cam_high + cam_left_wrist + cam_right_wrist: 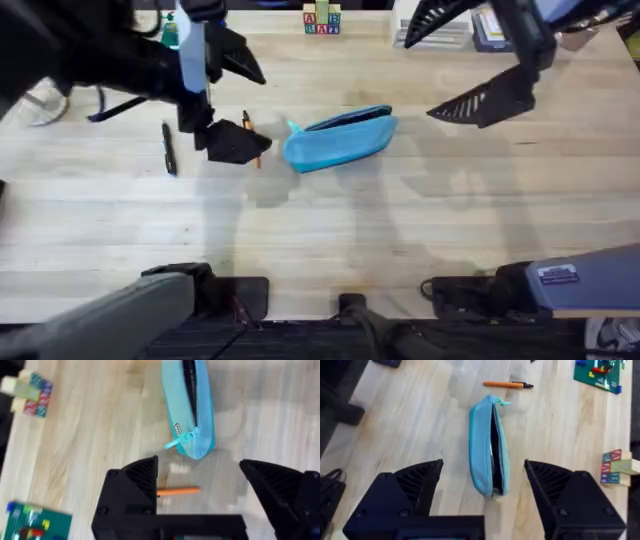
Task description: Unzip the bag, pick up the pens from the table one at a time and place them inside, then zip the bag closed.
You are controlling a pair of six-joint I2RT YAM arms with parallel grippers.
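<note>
The light blue bag (340, 138) lies in the middle of the table (320, 230), its zipper parted into a dark slit (493, 450) and its pull (182, 439) at the left end. An orange pen (250, 135) lies just left of the bag, partly under my left gripper (235, 100), which hangs open above it. In the left wrist view that pen (177, 491) sits between the open fingers (132, 490). A black pen (168, 148) lies farther left. My right gripper (460, 65) hovers open, above and behind the bag's right end (487, 450).
Toy letter blocks (322, 20) stand at the table's back edge, and a green brick board (597, 372) with other items lies at the back left. The near half of the table is bare wood.
</note>
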